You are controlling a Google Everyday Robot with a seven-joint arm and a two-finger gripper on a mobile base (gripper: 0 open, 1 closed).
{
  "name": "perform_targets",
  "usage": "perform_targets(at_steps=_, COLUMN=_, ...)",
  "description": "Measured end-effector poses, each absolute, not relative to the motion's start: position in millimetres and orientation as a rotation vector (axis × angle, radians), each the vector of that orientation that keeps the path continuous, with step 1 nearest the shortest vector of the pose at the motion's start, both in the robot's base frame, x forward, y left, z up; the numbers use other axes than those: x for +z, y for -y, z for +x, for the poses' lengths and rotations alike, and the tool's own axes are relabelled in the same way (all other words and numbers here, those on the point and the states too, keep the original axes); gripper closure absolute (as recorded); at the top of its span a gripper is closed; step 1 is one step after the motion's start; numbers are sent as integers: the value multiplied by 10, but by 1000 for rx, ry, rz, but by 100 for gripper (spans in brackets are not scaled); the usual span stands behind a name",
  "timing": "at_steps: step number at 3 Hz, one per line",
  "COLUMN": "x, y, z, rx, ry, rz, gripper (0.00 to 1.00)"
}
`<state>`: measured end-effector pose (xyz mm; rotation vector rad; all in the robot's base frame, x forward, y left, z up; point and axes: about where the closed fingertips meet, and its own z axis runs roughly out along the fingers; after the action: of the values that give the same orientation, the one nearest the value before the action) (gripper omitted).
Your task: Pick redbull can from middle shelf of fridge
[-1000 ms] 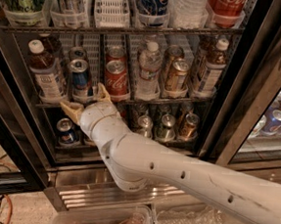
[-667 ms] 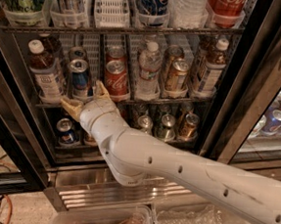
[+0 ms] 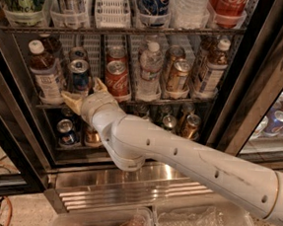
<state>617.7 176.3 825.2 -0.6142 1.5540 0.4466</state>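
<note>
Now we stretch our arm up-left.
Our gripper (image 3: pixel 85 93), fingers apart, is at the middle shelf's (image 3: pixel 182 99) front edge, below the redbull can (image 3: pixel 79 75).

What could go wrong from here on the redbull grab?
1. The tool, open just below the slim blue-and-silver redbull can at the dark wire middle shelf's front rail, could snag that rail going in.
2. One finger sits beside the red Coca-Cola can and might knock it.
</note>
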Motion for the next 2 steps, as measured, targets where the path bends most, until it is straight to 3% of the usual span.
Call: perform_targets(at_steps=2, x=8264, y=-1735, z=6250, rx=438, ry=-1557, rz=-617, gripper=32)
